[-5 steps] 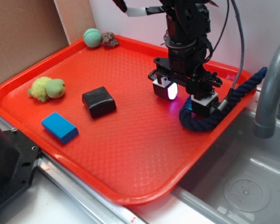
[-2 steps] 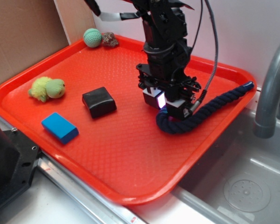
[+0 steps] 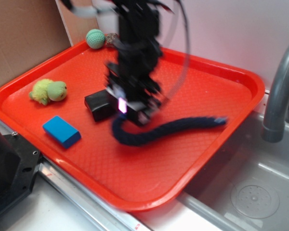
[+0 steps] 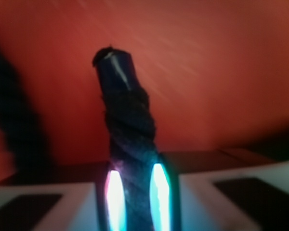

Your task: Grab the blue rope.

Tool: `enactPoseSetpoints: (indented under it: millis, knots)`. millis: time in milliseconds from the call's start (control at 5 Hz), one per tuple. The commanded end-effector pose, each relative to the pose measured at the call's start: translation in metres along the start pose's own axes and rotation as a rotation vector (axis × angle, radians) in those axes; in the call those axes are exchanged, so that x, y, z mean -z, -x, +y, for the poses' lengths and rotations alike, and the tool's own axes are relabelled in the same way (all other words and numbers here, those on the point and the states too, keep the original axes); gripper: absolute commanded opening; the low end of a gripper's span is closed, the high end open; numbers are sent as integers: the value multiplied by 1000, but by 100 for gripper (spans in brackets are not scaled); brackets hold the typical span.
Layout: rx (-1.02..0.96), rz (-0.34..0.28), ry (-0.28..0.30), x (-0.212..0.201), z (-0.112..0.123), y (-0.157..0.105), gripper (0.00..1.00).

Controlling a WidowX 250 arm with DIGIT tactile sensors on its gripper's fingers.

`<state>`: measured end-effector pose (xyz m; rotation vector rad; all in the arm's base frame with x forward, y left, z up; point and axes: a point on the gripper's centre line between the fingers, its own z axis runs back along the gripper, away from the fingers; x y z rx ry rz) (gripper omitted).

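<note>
Between the fingers [image 4: 114,204] the blue rope [image 4: 127,130] is sitting pinched near its bound end, the pads glowing on either side. Outward, its soft, limp length [image 3: 168,129] is trailing across the red tray [image 3: 241,77], beside the black block [image 3: 100,105]. Light and floppy, it is likely dragging; this end-grip looks sound.
</note>
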<state>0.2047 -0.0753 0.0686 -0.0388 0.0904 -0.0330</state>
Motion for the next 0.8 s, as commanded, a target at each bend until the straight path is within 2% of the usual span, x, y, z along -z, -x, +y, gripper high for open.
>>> enactPoseSetpoints:
  millis: [0,200,400,600]
  knots:
    - [-52,-171,29,-105,56,24,0]
    - [-54,-198,-1,-155,59,30,0]
    - [-58,-172,-24,-174,52,26,0]
    - [-34,-134,-49,-167,43,20,0]
